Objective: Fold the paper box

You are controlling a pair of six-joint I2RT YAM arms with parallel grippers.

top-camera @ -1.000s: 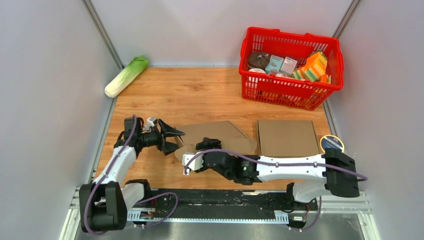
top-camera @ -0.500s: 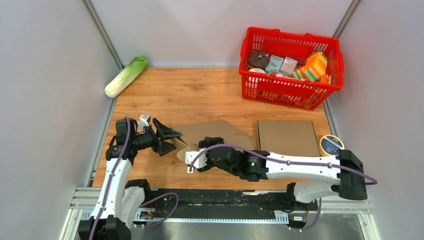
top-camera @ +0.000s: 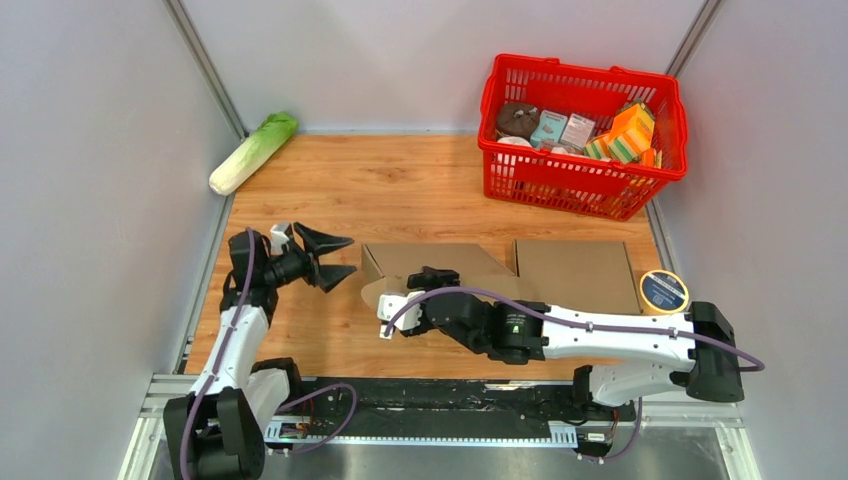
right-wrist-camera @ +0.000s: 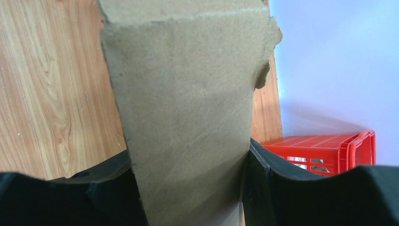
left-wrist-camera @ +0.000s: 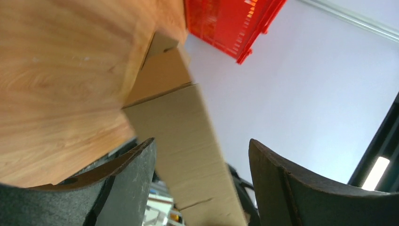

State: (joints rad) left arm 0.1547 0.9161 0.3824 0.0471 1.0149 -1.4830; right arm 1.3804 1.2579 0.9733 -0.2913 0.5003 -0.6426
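Backing off toward the tabletop's left edge, the left gripper (top-camera: 345, 256) has spread its jaws wide and now stands apart from the paper box (top-camera: 440, 262). The box is held up over mid-tabletop toward the front edge, its left flap clamped in the right gripper (top-camera: 398, 300). Folding now likely rests on the right arm alone.

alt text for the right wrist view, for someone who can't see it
A brown cardboard flap fills the centre, gripped between the black fingers of the right gripper. Wooden table lies to the left; a red basket sits lower right against a pale wall.
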